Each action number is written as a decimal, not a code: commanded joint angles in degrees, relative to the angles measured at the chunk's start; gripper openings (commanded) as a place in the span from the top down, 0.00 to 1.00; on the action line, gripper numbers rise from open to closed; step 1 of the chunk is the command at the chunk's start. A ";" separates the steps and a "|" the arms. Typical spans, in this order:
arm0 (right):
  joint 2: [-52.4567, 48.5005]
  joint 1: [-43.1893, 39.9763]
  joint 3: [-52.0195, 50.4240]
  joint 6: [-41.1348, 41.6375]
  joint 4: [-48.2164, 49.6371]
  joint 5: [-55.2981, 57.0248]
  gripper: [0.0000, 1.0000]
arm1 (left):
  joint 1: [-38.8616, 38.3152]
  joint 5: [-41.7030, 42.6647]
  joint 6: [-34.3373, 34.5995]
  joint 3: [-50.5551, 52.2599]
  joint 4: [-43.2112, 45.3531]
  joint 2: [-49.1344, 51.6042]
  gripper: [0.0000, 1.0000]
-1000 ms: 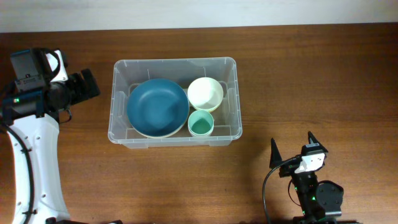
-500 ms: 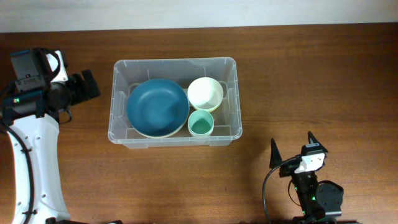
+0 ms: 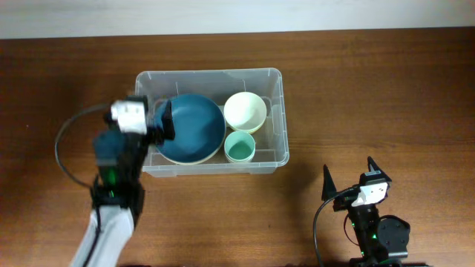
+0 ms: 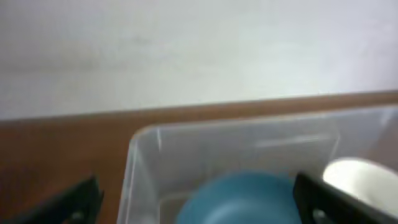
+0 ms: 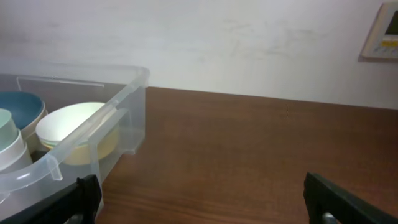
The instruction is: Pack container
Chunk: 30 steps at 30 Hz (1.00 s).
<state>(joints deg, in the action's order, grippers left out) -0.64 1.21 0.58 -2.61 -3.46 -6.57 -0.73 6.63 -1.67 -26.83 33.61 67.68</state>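
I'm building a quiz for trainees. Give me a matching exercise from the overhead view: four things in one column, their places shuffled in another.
1 blue dish
2 cream bowl
3 mint cup
4 right pincer

a outside the container, lower right
b container's left half
c its lower right corner
d its upper right corner

Pairs: 1-b, 2-d, 3-c, 4-a

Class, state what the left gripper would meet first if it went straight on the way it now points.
Probably the wall behind the table: in the wrist view the blue dish sits low and right of centre, by the right jaw of the left gripper, though blur leaves depth unclear.
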 commanded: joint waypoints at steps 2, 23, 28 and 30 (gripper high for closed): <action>0.46 0.33 -0.26 -0.15 -0.39 -0.35 0.02 | 0.37 -0.46 -2.80 16.85 16.09 -9.09 0.00; 0.46 0.33 -0.26 -0.15 -0.39 -0.35 0.01 | 0.42 -1.99 -5.57 26.32 -23.98 -50.93 0.00; 0.46 0.33 -0.26 -0.15 -0.39 -0.35 0.01 | 0.42 -2.23 -5.55 26.32 -38.14 -61.66 0.00; 0.46 0.33 -0.26 -0.15 -0.37 -0.35 0.01 | 0.42 -2.47 -5.57 26.32 -37.94 -64.02 0.00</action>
<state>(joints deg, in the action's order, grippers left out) -0.62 1.21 0.58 -2.76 -3.51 -6.59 -0.62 5.10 -6.46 -0.58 -3.64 7.55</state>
